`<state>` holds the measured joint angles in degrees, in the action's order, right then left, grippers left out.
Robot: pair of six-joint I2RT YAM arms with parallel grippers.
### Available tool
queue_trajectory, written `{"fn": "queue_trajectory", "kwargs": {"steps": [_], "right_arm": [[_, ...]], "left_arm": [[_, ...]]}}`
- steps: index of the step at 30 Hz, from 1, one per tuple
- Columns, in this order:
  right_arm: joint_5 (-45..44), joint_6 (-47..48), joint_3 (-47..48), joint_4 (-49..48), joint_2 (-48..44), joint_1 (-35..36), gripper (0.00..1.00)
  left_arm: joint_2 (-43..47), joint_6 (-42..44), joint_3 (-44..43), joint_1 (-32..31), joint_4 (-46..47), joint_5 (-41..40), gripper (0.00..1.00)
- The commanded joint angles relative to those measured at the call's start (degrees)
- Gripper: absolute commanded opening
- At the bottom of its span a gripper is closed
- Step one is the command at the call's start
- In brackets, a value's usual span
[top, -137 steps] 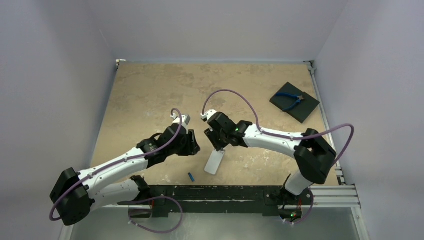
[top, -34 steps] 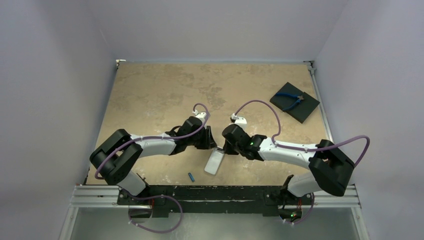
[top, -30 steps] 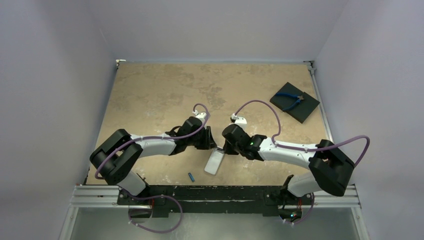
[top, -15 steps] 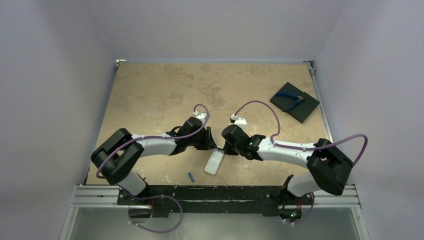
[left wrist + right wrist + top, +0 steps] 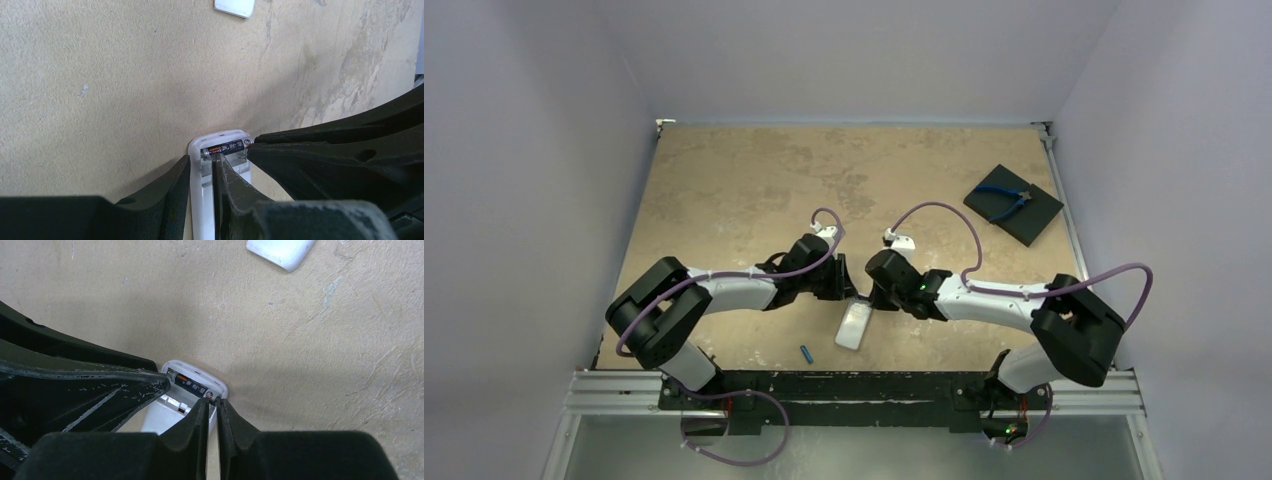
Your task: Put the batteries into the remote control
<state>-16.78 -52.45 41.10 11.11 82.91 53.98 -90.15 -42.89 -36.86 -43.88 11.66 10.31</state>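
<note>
The white remote control (image 5: 854,328) lies back up near the table's front edge with its battery bay open at the far end. The dark grey-black battery (image 5: 226,148) lies across that bay and also shows in the right wrist view (image 5: 192,385). My left gripper (image 5: 203,159) clamps the remote's side wall (image 5: 204,200), one finger outside and one inside the bay. My right gripper (image 5: 213,401) is shut, its tips against the dark battery's end at the remote's corner (image 5: 220,390). The bright blue battery (image 5: 806,353) lies loose on the table, left of the remote.
A small white flat piece (image 5: 234,6) lies on the table beyond the remote; it also shows in the right wrist view (image 5: 281,251). A black square pad (image 5: 1014,203) with blue-handled pliers (image 5: 1006,200) sits at the back right. Both grippers (image 5: 849,292) (image 5: 871,300) crowd the remote's far end.
Since 4.6 s ago both arms have come down to the remote's far end. Over the last second the right arm's elbow shifts slightly left; the remote barely moves.
</note>
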Motion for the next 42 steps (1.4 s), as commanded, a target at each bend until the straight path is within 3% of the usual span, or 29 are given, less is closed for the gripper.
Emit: {"fn": "queue_trajectory", "kwargs": {"steps": [1,24,31,42], "right_arm": [[-0.1,-1.1,1.0,-1.7,0.6,-0.2,0.17],[1.7,3.0,2.7,-3.5,4.2,0.1,0.10],[-0.5,7.2,8.3,3.0,11.0,2.1,0.06],[-8.0,10.3,18.4,14.2,19.6,6.9,0.09]], "left_arm": [[-0.1,-0.6,0.5,0.3,3.4,1.3,0.21],[0.2,-1.8,2.1,0.2,5.2,2.5,0.19],[0.7,-1.9,2.2,0.2,5.1,2.6,0.19],[1.3,-1.6,2.6,0.2,4.8,2.4,0.19]]}}
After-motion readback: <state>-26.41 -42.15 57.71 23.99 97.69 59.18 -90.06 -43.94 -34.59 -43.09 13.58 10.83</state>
